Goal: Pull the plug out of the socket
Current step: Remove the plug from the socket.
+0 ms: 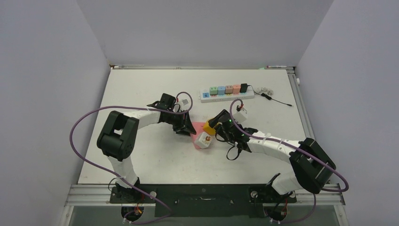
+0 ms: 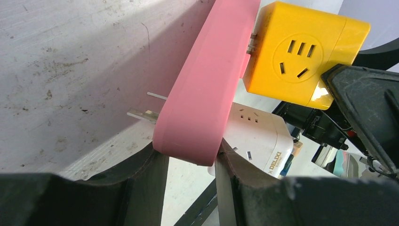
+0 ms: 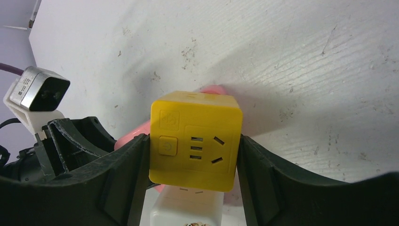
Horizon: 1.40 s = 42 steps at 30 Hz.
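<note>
Cube plug (image 3: 195, 146) right of socket bar (image 2: 207, 80), not fully seated, second cube (image 1: 204, 140) just before, power strip (image 1: 227, 92) behind.

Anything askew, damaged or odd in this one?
Nothing spilled or broken. The pink socket is gripped on edge in the left hand, its own bare prongs sticking out on one side. The yellow plug cube, clamped in the right hand, stands slightly off the pink face, pins showing in the gap. The table is scuffed.
</note>
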Tool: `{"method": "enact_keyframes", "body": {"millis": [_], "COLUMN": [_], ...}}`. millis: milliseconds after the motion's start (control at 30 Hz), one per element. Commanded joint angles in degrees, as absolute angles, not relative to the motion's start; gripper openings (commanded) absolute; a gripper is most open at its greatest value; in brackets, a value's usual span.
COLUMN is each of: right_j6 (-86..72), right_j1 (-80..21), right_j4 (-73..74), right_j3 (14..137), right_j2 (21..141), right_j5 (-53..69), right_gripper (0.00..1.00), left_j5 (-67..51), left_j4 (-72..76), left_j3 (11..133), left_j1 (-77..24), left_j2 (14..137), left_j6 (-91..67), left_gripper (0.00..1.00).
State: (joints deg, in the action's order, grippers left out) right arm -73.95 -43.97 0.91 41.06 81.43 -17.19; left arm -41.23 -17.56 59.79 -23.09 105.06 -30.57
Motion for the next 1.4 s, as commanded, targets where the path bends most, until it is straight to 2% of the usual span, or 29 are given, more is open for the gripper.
{"method": "enact_keyframes", "body": {"millis": [0,400,767,1067,1367], "right_j6": [-73.85,-72.50,-69.63,-69.35,-69.07], "right_j1": [-42.20,-44.40,-53.93,-54.49,-52.34], "right_j4": [2.70,6.92,21.75,19.04,15.65], "right_j3": [38.61,40.89,56.13,56.20,53.19], "right_j2": [80.26,78.65,87.38,88.98,84.43], "right_j5": [-15.17,-21.63,-37.27,-34.86,-32.76], "right_gripper": [0.05,0.05,0.05,0.05,0.05], "left_j5": [-33.51,-33.12,-29.21,-29.17,-29.11], "left_j4": [-16.70,-16.83,-17.97,-17.93,-17.80], "left_j3": [60.50,60.52,60.44,60.49,60.53], "left_j1": [-22.96,-22.94,-23.27,-23.29,-23.12], "left_j2": [106.26,106.35,104.59,104.06,104.02], "left_j6": [-27.47,-27.40,-26.39,-26.30,-26.46], "left_gripper": [0.00,0.00,0.00,0.00,0.00]}}
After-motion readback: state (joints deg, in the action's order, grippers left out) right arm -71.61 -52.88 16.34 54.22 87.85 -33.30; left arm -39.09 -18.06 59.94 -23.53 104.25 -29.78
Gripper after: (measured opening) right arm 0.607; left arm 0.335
